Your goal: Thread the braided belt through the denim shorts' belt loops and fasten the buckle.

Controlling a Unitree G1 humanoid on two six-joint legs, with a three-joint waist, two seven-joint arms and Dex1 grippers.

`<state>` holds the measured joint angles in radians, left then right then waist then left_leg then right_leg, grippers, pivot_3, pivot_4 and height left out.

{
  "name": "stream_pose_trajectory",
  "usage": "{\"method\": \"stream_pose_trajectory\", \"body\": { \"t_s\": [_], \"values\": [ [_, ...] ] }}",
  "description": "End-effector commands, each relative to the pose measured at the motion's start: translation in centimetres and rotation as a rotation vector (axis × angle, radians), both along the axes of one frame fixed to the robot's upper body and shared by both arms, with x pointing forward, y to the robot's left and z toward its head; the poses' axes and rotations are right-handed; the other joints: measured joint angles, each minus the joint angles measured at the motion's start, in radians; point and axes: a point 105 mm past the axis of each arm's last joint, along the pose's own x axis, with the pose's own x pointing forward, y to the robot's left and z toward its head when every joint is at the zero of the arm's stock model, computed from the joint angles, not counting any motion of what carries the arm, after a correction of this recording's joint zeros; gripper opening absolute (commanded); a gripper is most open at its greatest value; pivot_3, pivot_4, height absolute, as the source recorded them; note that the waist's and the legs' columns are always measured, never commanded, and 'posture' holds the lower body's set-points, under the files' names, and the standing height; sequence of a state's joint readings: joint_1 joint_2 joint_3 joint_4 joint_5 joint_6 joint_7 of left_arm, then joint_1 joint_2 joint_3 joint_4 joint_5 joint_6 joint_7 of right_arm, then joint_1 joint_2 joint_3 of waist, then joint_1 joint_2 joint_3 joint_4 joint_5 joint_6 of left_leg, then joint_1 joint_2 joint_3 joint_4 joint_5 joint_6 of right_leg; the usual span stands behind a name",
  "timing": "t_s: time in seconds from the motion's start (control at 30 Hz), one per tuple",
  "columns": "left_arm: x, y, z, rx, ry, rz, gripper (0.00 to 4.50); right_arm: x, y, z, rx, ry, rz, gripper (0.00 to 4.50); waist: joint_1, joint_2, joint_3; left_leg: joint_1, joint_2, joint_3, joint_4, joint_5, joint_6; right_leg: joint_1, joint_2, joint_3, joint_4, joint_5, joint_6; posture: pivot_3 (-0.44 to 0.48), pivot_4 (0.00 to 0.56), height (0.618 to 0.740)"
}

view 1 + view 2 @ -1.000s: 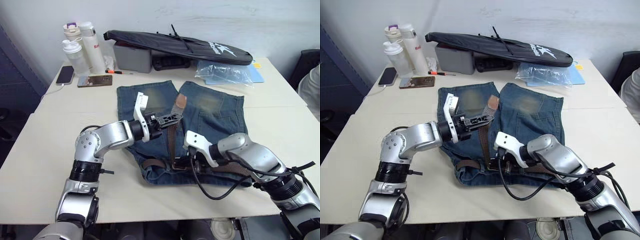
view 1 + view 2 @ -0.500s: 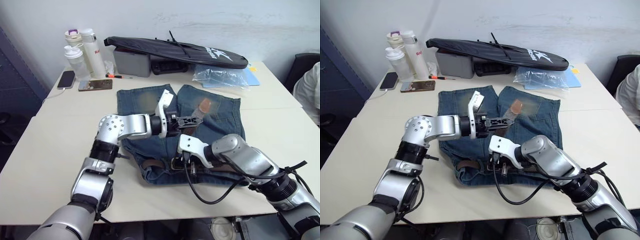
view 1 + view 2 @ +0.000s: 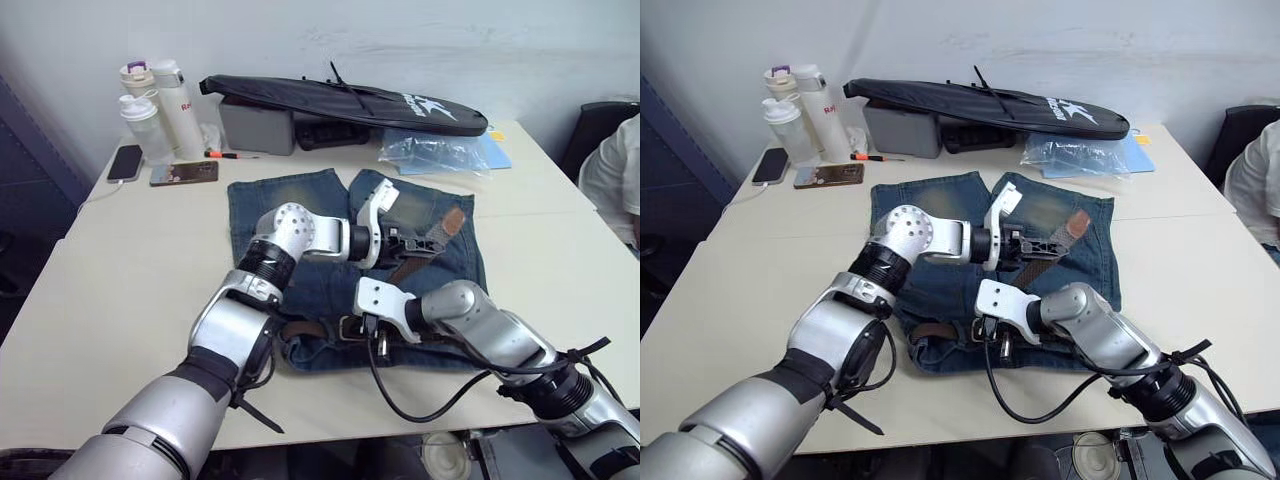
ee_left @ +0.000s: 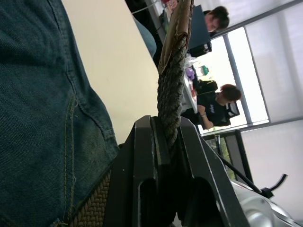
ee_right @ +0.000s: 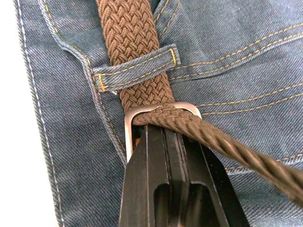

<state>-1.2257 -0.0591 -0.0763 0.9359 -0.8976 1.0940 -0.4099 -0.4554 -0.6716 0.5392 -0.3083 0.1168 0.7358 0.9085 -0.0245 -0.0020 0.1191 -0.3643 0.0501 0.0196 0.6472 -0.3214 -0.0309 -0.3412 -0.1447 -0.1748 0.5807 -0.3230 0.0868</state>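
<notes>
Compared with a second ago, my left gripper [image 3: 418, 240] has carried the belt's tan leather tip [image 3: 453, 221] from the middle of the denim shorts [image 3: 300, 205] across to their right leg, and the strap now runs tight from the buckle. Its fingers [image 4: 147, 161] are closed on the braided belt [image 5: 130, 42], a dark-brown woven strap with rough rope-like texture. My right gripper [image 3: 381, 335] rests at the near waistband, fingers closed on the buckle [image 5: 161, 113], a flat rectangular silver frame. The belt passes under one narrow denim belt loop [image 5: 135, 73] with yellow stitching. The faded blue shorts lie flat on the pale worktop [image 3: 120, 280].
</notes>
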Motion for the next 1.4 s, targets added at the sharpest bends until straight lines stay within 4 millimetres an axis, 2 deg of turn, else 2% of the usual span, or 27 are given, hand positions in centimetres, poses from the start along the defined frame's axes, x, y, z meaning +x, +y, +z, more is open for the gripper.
{"method": "stream_pose_trajectory", "body": {
  "t_s": [0.03,0.07,0.1,0.13,0.17,0.2,0.23,0.27,0.3,0.33,0.4,0.43,0.47,0.57,0.67,0.7,0.73,0.8,0.87,1.0,1.03,1.27,1.4],
  "values": [
    [0.1,-1.9,5.4,-0.179,-0.127,-0.03,0.0,-4.1,-6.2,-12.0,-0.33,0.35,-0.204,0.03,0.001,0.003,-0.001,0.003,-0.001,0.009,0.007,-0.007,-0.01,-0.004,0.006,-0.007,-0.003,-0.002,-0.007,0.0,0.15,0.645],
    [0.1,-2.0,5.4,-0.177,-0.131,-0.03,0.0,-4.1,-6.1,-12.1,-0.325,0.347,-0.2,0.03,-0.003,0.006,-0.002,0.0,-0.002,0.009,0.007,-0.008,-0.01,-0.001,0.005,-0.018,-0.007,0.004,-0.009,0.0,0.15,0.645],
    [0.2,-2.0,5.4,-0.175,-0.133,-0.031,0.0,-4.1,-6.1,-12.1,-0.322,0.344,-0.196,0.03,-0.011,0.019,-0.002,-0.003,-0.001,0.002,0.008,-0.006,-0.009,0.006,0.0,-0.039,-0.015,0.01,-0.008,0.0,0.15,0.645],
    [0.2,-2.0,5.3,-0.17,-0.142,-0.034,0.0,-3.9,-6.0,-12.1,-0.319,0.329,-0.19,0.03,-0.013,0.044,-0.008,-0.007,0.004,-0.013,0.007,-0.003,-0.005,0.02,0.011,-0.065,-0.044,0.027,-0.006,0.0,0.15,0.645],
    [0.2,-2.0,5.3,-0.167,-0.147,-0.037,0.0,-3.8,-6.0,-12.1,-0.318,0.319,-0.186,0.03,-0.016,0.037,-0.012,-0.023,0.026,-0.027,0.003,0.0,0.001,0.039,0.024,-0.061,-0.062,0.049,-0.008,0.0,0.15,0.645],
    [0.2,-1.9,5.3,-0.165,-0.153,-0.047,0.0,-3.7,-5.9,-12.2,-0.316,0.306,-0.184,0.03,-0.013,0.007,-0.009,-0.026,0.029,-0.013,-0.004,0.002,0.005,0.035,0.018,-0.025,0.013,0.021,-0.01,0.0,0.15,0.645],
    [0.1,-1.9,5.2,-0.164,-0.157,-0.055,0.0,-3.6,-5.9,-12.2,-0.315,0.298,-0.182,0.03,-0.003,-0.033,-0.011,-0.016,0.02,0.009,-0.013,0.003,0.005,0.045,0.015,0.034,0.069,-0.039,-0.003,0.0,0.15,0.645],
    [-0.1,-1.9,5.2,-0.165,-0.157,-0.075,0.0,-3.3,-5.8,-12.2,-0.309,0.286,-0.18,0.03,0.002,-0.027,-0.009,0.002,-0.012,0.021,-0.02,0.004,-0.003,0.061,0.006,0.093,0.044,-0.12,0.046,0.0,0.15,0.645],
    [-0.3,-1.8,5.2,-0.167,-0.157,-0.089,0.0,-3.2,-5.7,-12.2,-0.305,0.277,-0.179,0.03,0.015,-0.026,-0.009,-0.005,-0.012,0.025,-0.015,0.019,-0.016,0.057,0.013,0.102,0.048,-0.113,0.04,0.0,0.15,0.645],
    [-0.7,-1.8,5.1,-0.169,-0.154,-0.114,0.0,-2.8,-5.6,-12.1,-0.303,0.257,-0.178,0.03,0.023,-0.023,-0.008,-0.004,-0.009,0.023,-0.007,0.037,-0.035,0.051,0.016,0.097,0.05,-0.106,0.031,0.0,0.15,0.645],
    [-1.2,-1.6,4.9,-0.172,-0.148,-0.155,0.0,-2.3,-5.5,-12.1,-0.301,0.227,-0.177,0.03,0.022,-0.015,-0.004,-0.005,-0.002,0.016,-0.004,0.033,-0.028,0.057,0.017,0.081,0.045,-0.099,0.019,0.0,0.15,0.645],
    [-1.5,-1.5,4.8,-0.172,-0.146,-0.172,0.0,-2.0,-5.4,-12.0,-0.3,0.216,-0.177,0.03,0.021,-0.013,-0.003,-0.001,-0.003,0.014,-0.007,0.032,-0.026,0.067,0.017,0.073,0.04,-0.097,0.015,0.0,0.15,0.645],
    [-1.7,-1.4,4.7,-0.172,-0.143,-0.183,0.0,-1.8,-5.2,-11.9,-0.296,0.205,-0.179,0.03,0.022,-0.013,-0.002,0.0,-0.002,0.014,-0.009,0.029,-0.02,0.068,0.016,0.072,0.038,-0.094,0.017,0.0,0.15,0.645],
    [-1.9,-1.0,4.3,-0.167,-0.136,-0.194,0.0,-1.3,-4.7,-10.7,-0.281,0.177,-0.182,0.03,0.023,-0.011,-0.001,0.006,-0.002,0.01,-0.011,0.029,-0.019,0.068,0.015,0.07,0.035,-0.089,0.02,0.0,0.15,0.645],
    [-1.8,-0.3,3.9,-0.157,-0.132,-0.183,0.0,-0.3,-4.3,-8.2,-0.225,0.142,-0.201,0.03,0.023,-0.008,0.002,0.006,-0.002,0.002,-0.012,0.029,-0.019,0.069,0.015,0.069,0.032,-0.089,0.018,0.0,0.15,0.645],
    [-1.8,-0.1,3.8,-0.155,-0.132,-0.179,0.0,-0.1,-4.2,-7.4,-0.205,0.134,-0.206,0.03,0.023,-0.005,0.004,0.006,-0.003,0.001,-0.012,0.029,-0.018,0.069,0.015,0.069,0.032,-0.087,0.02,0.0,0.15,0.645],
    [-1.8,0.1,3.7,-0.152,-0.132,-0.176,0.0,0.1,-4.0,-6.5,-0.176,0.13,-0.208,0.03,0.024,-0.001,0.007,0.006,-0.003,0.001,-0.012,0.03,-0.017,0.069,0.015,0.069,0.032,-0.081,0.03,0.0,0.15,0.645],
    [-1.9,0.6,3.5,-0.149,-0.129,-0.171,0.0,0.7,-3.6,-4.8,-0.122,0.107,-0.219,0.03,0.027,0.001,0.009,0.0,-0.004,0.001,-0.012,0.035,-0.013,0.066,0.016,0.07,0.034,-0.078,0.032,0.0,0.15,0.645],
    [-1.9,1.0,3.1,-0.141,-0.123,-0.164,0.0,1.0,-3.5,-3.2,-0.099,0.082,-0.215,0.03,0.033,0.001,0.014,-0.009,-0.005,0.001,-0.012,0.045,-0.016,0.05,0.015,0.071,0.041,-0.074,0.033,0.0,0.15,0.645],
    [-1.7,1.8,2.4,-0.126,-0.104,-0.137,0.0,1.3,-3.5,0.2,-0.046,0.044,-0.205,0.03,0.051,0.001,0.019,-0.023,-0.014,0.005,-0.013,0.049,-0.013,0.034,0.016,0.071,0.045,-0.072,0.035,0.0,0.15,0.645],
    [-1.7,2.1,2.2,-0.122,-0.101,-0.132,0.0,1.3,-3.5,1.0,-0.039,0.036,-0.202,0.03,0.052,0.001,0.021,-0.024,-0.017,0.004,-0.015,0.052,-0.008,0.033,0.014,0.071,0.045,-0.07,0.038,0.0,0.15,0.645],
    [-1.3,3.6,1.3,-0.101,-0.082,-0.083,0.0,1.0,-4.7,5.2,0.019,0.008,-0.24,0.03,0.079,0.003,0.032,-0.03,-0.021,0.004,-0.017,0.051,-0.006,0.032,0.012,0.068,0.036,-0.068,0.041,0.0,0.15,0.645],
    [-1.4,4.0,0.7,-0.089,-0.071,-0.077,0.0,0.9,-6.2,7.1,0.044,-0.003,-0.3,0.03,0.095,0.005,0.034,-0.044,-0.022,0.006,-0.016,0.052,-0.004,0.022,0.011,0.065,0.038,-0.067,0.043,0.0,0.15,0.645]
  ]
}}
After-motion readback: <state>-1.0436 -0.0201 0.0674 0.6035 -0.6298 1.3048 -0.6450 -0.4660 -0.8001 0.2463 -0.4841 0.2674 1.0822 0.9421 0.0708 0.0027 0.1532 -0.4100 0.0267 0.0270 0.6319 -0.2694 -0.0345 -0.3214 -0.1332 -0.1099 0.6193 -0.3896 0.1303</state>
